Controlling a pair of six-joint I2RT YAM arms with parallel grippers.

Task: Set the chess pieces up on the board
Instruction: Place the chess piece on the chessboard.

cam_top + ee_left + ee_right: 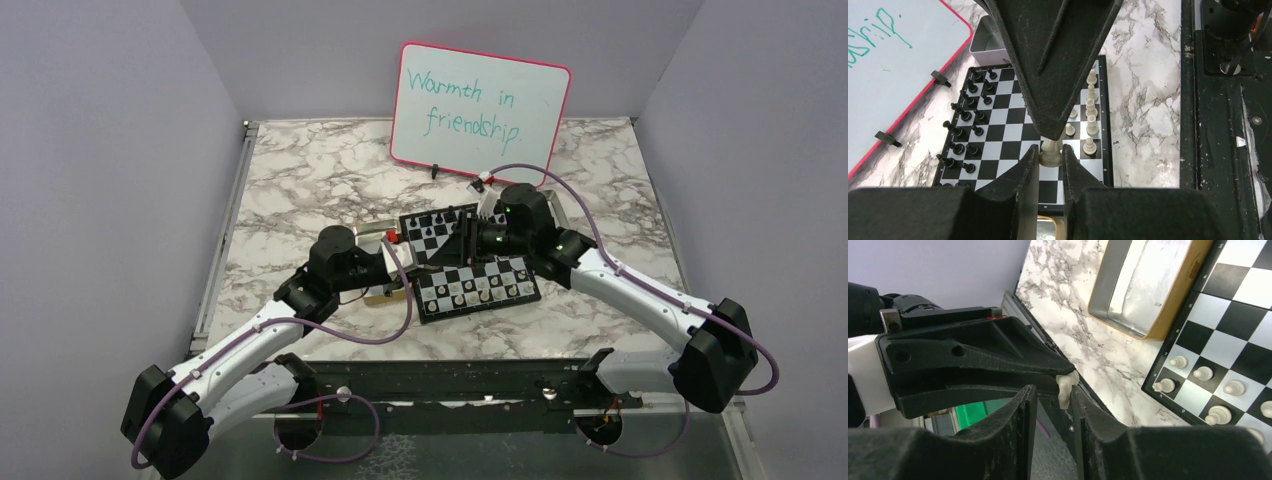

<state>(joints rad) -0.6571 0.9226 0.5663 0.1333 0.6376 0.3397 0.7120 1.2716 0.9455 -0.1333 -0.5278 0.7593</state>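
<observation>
One cream piece point(1051, 156) (above the board point(1008, 132)) sits pinched by left gripper point(1050, 150); right gripper point(1052, 390) has jaws gaping beside it.

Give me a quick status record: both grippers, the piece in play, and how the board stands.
left gripper: shut on one cream piece, held over the board
right gripper: open, straddling that same piece
black pieces: two rows standing along one edge
cream pieces: opposite edge, rows incomplete
</observation>
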